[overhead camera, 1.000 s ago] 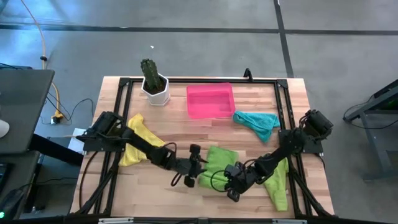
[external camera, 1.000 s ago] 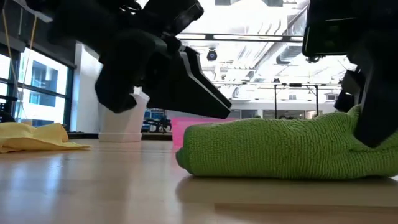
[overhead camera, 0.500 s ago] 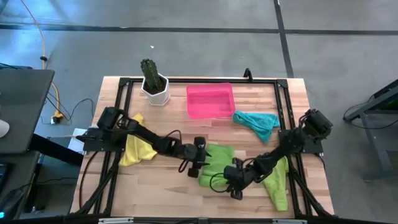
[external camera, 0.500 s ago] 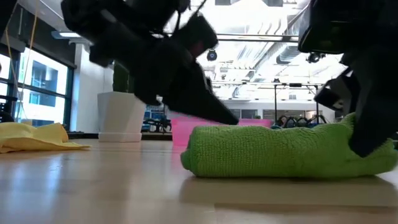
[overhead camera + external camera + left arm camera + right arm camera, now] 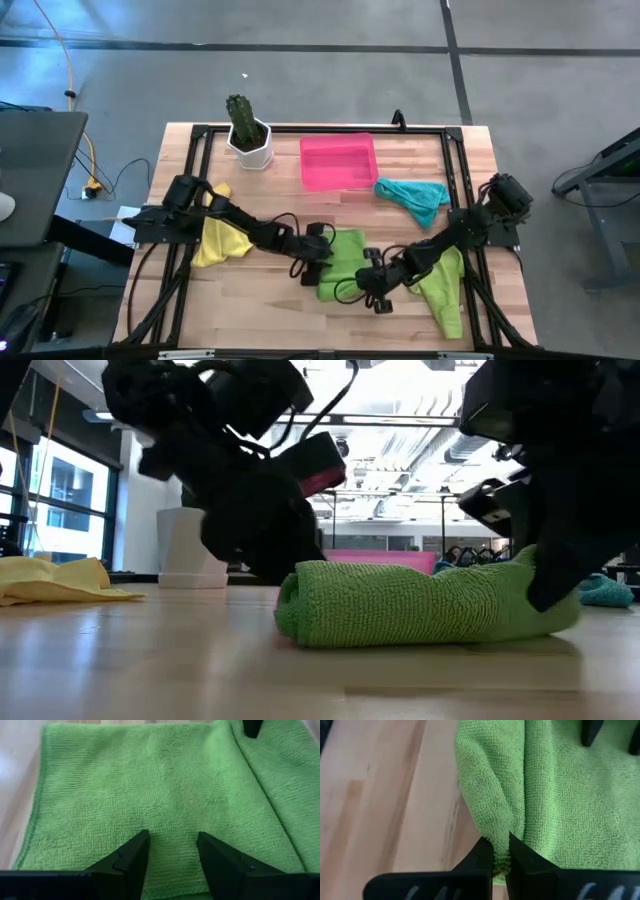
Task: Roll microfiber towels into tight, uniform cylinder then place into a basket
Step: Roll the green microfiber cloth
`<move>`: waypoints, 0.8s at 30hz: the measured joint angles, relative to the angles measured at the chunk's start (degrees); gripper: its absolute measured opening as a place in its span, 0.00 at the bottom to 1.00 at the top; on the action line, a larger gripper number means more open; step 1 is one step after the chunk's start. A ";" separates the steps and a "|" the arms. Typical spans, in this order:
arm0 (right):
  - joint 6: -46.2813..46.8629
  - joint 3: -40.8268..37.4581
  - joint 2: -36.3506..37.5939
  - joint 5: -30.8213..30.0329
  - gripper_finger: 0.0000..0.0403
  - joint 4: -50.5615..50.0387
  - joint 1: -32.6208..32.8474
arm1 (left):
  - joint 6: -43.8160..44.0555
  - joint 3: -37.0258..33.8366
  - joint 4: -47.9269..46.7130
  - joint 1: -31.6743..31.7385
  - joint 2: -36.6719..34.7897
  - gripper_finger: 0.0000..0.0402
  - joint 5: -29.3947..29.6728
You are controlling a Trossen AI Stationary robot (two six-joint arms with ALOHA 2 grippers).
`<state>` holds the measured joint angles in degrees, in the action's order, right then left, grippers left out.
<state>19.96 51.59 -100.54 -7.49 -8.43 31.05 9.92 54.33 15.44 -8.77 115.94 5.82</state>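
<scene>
A lime green towel lies partly rolled near the front middle of the tabletop, its rolled edge toward the front, seen in the low view as a low fat cylinder. The right pincer is closed on the front edge of this roll, a fold of cloth pinched between its fingers. The left pincer is held open over the flat part of the same towel, its fingertips spread apart and seemingly resting on the cloth, though contact cannot be made out for certain. A second lime green towel is spread under the right arm near the right front corner. A teal towel lies crumpled just right of the pink basket, which stands at the back middle. A yellow towel is bunched at the left side under the left arm. A white pot with a cactus stands at the back left.
</scene>
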 joint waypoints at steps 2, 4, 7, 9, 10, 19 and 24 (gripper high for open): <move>-5.05 0.02 0.01 0.71 0.00 -0.03 -0.75 | 3.80 0.05 -1.41 -1.12 -0.13 0.40 1.23; -11.51 0.02 0.01 1.21 0.00 -0.20 -1.49 | 7.94 0.06 -1.57 -2.45 -0.13 0.39 2.90; -18.09 0.02 0.01 1.53 0.00 -0.26 -2.69 | 13.51 -0.17 -0.90 -5.07 -0.18 0.36 7.03; -17.69 0.04 0.02 2.74 0.00 -0.67 -3.82 | 16.32 -0.28 -0.22 -6.79 -0.02 0.34 9.37; -15.99 0.04 0.03 4.12 0.00 -0.98 -4.54 | 17.42 -0.28 -0.05 -7.51 0.03 0.32 10.20; -1.95 0.07 0.03 15.67 0.00 -0.80 -4.31 | 18.25 -0.42 -0.25 -10.66 0.24 0.28 19.93; -1.41 0.07 0.03 16.60 0.00 -0.38 -3.59 | 15.63 -0.44 -0.98 -10.08 0.22 0.28 22.24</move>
<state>18.54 51.66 -100.51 9.11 -8.80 27.46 25.56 53.89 14.46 -18.85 116.16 28.06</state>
